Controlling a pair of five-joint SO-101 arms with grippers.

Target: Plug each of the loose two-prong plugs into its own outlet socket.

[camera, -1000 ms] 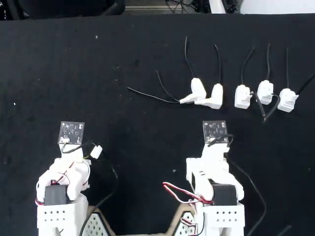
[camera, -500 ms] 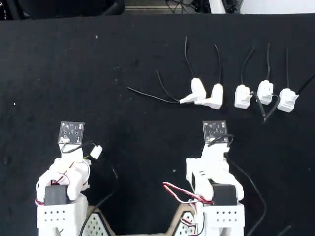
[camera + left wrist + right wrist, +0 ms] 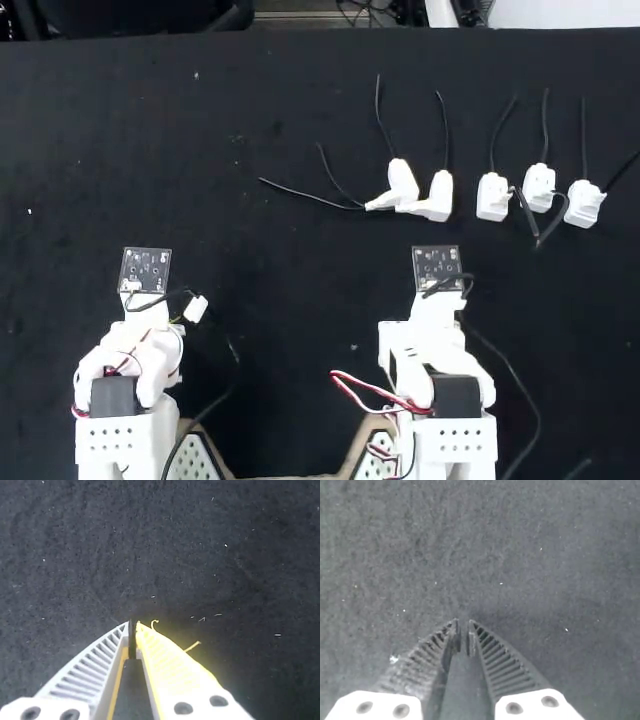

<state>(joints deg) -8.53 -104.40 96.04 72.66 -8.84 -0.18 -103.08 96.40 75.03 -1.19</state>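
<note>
Setting: a black cloth-covered table (image 3: 120,130) is seen from above, with one white robot arm (image 3: 128,360) and a second white robot arm (image 3: 437,350) folded side by side at its near edge.
Task pieces: five small white plastic connector pieces, each trailed by a thin black lead (image 3: 378,105), are laid in a loose row on the far right part of the cloth, well apart from both arms.
Touching pair: the leftmost white piece (image 3: 403,185) is tilted against the second white piece (image 3: 437,196); whether one is seated in the other cannot be told.
Separate three: the third white piece (image 3: 493,196), fourth white piece (image 3: 539,186) and fifth white piece (image 3: 585,203) are set near one another, apart; plugs cannot be told from sockets.
Left wrist: the left gripper (image 3: 132,626), one finger white and one yellow, is held tips together over the cloth.
Right wrist: the right gripper (image 3: 463,627), with dark ribbed fingers, is drawn together to a thin slit over the cloth.
</note>
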